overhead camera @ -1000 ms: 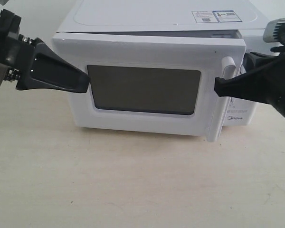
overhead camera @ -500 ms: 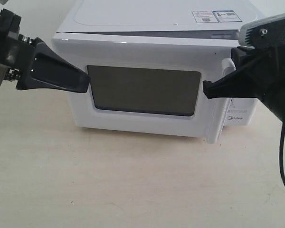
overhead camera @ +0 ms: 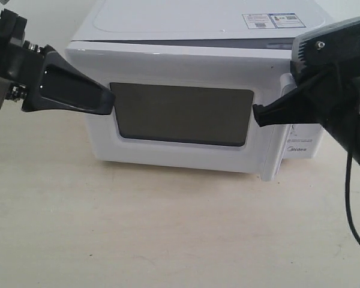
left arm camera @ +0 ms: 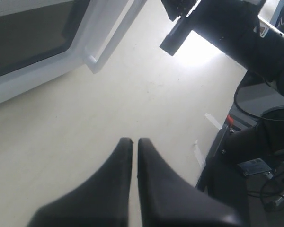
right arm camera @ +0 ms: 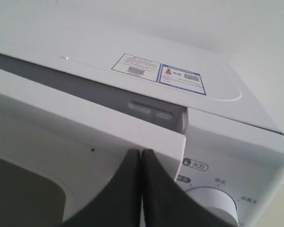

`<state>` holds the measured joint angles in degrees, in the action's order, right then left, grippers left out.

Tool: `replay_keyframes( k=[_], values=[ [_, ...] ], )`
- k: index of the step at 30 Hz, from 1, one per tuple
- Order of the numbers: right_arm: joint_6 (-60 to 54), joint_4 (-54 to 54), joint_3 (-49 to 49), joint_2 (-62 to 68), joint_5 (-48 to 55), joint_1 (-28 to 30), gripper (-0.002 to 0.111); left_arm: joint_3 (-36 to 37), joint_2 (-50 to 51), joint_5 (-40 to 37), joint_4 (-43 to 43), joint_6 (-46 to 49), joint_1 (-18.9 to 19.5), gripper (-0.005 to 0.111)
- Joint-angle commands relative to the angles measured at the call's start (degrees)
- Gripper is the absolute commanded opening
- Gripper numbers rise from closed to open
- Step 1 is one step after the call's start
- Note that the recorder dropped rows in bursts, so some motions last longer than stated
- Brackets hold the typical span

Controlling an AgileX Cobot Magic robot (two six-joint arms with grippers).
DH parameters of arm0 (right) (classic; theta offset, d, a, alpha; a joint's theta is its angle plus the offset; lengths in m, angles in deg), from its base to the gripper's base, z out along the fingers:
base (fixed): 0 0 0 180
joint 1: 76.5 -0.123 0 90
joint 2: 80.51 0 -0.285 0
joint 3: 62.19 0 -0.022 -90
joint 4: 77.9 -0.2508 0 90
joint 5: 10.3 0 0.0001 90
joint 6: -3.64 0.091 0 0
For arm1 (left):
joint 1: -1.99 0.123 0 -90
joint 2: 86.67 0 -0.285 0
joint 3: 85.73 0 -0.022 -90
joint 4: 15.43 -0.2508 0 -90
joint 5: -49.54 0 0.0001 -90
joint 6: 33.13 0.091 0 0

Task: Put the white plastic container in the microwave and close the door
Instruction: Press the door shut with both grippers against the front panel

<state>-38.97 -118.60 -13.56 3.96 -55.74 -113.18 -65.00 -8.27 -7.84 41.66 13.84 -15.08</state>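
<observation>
Since the earlier frame, our right gripper (overhead camera: pixel 256 116) has advanced against the door (overhead camera: pixel 183 114), still ajar; both grippers' fingers (left arm camera: pixel 125 182) pressed together, empty.

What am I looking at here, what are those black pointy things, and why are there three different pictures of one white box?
The white box is a microwave sitting on a pale table. The black pointy things are the grippers of a two-armed robot, its stand-ins for hands.

The wide picture comes from a camera off the arms. In it the left gripper is by the left edge of the door, and the right gripper has its tip against the door's right side, near the white handle.

The other two pictures come from cameras on each wrist, looking along the fingers. The left one shows closed fingers over the table. The right one shows closed fingers at the door's top corner, which still stands a little out from the body. Neither gripper holds anything, and no container is visible.
</observation>
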Motion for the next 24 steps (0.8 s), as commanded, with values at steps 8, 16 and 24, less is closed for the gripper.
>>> replay_keyframes(
  k=[8, 16, 24],
  values=[
    [-1.4, -0.5, -4.5, 1.8, 0.0, 0.2, 0.0, 0.2, -0.3, 0.4, 0.9, 0.7, -0.2, 0.004],
    [-2.6, -1.0, -7.6, 1.9, 7.1, 3.7, 0.0, 0.2, -0.3, 0.4, 0.9, 0.7, -0.2, 0.004],
    [-2.9, -1.0, -7.6, 1.9, 7.2, 4.1, 0.0, 0.2, -0.3, 0.7, 0.9, 0.6, -0.2, 0.004]
  ],
)
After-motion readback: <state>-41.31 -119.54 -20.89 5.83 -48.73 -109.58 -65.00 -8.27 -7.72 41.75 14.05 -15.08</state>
